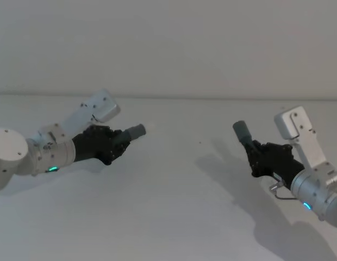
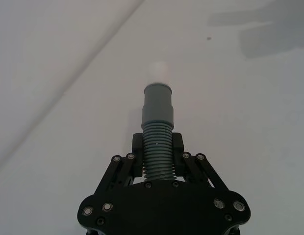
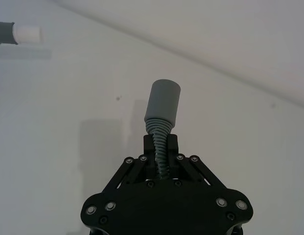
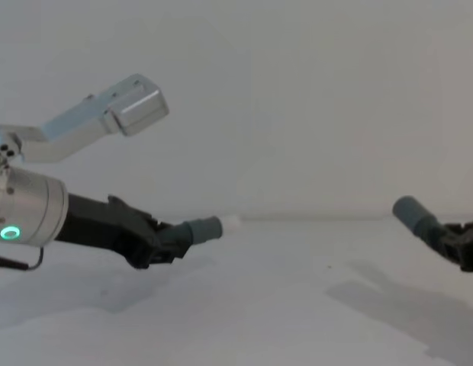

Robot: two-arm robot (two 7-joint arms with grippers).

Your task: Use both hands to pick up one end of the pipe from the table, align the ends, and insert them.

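Note:
My left gripper (image 1: 115,140) is shut on the ribbed pipe (image 2: 157,159) just behind a grey cuff (image 2: 158,105) with a narrower white tip (image 2: 158,71). This end points toward the right arm. At the right, my right gripper (image 1: 254,154) is shut on the thinner ribbed pipe (image 3: 161,147) below the plain open sleeve (image 3: 163,100), which tilts up and to the left. The two ends (image 4: 202,229) (image 4: 410,211) hang above the white table (image 1: 174,217), a wide gap apart. The hose behind both grippers is hidden.
The arms cast shadows (image 1: 223,168) on the table between and beneath them. A pale wall (image 1: 168,43) rises behind the table's far edge. A small dark speck (image 1: 200,143) lies on the surface between the ends.

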